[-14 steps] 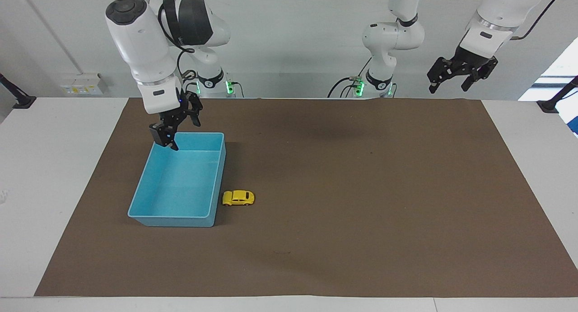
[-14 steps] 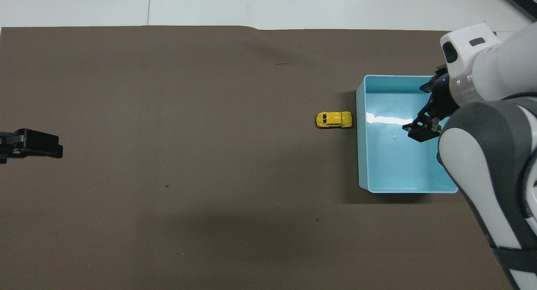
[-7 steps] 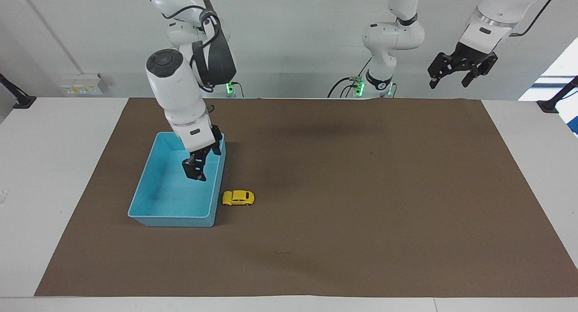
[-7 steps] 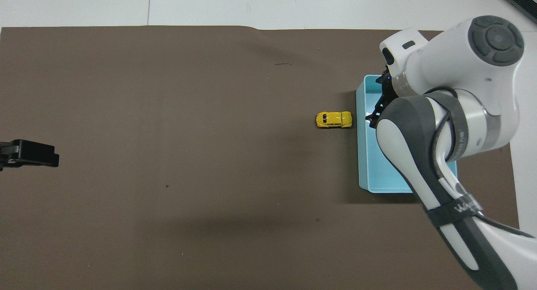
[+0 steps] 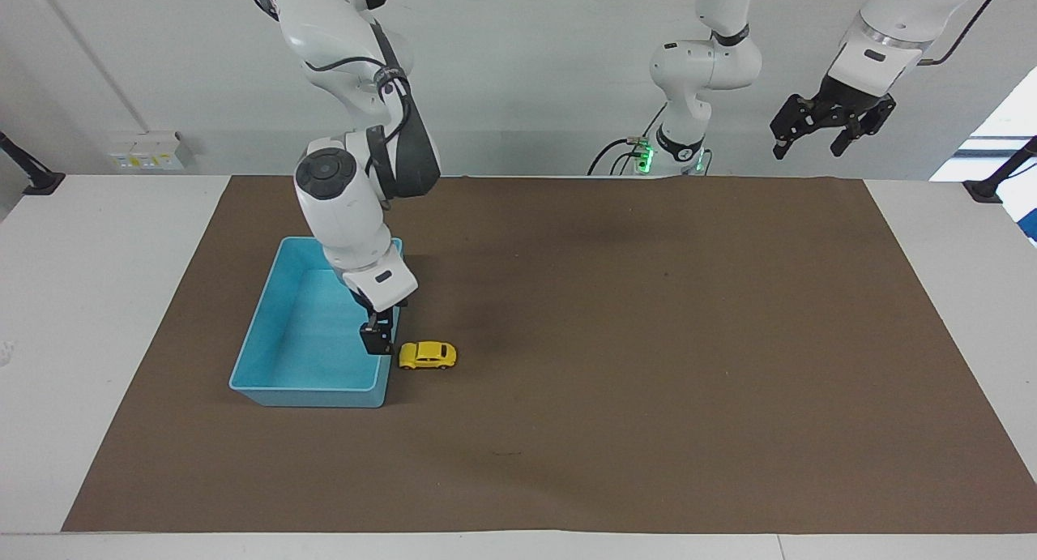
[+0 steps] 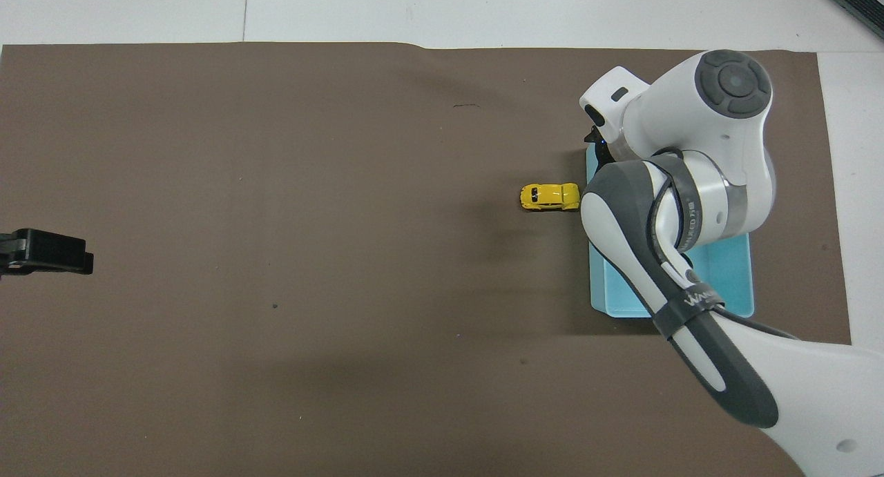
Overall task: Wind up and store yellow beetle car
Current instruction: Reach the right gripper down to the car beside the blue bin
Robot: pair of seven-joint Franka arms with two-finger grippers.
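Facing view: I see my right end effector (image 5: pixel 375 339) open over the bin (image 5: pixel 267 357) wall beside the car (image 5: pixel 428 355); left end effector (image 5: pixel 831 128) open, upper right, waiting.

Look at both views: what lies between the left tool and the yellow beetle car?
Only bare brown mat: in the overhead view nothing sits between the left tool and the yellow beetle car. The facing view agrees.
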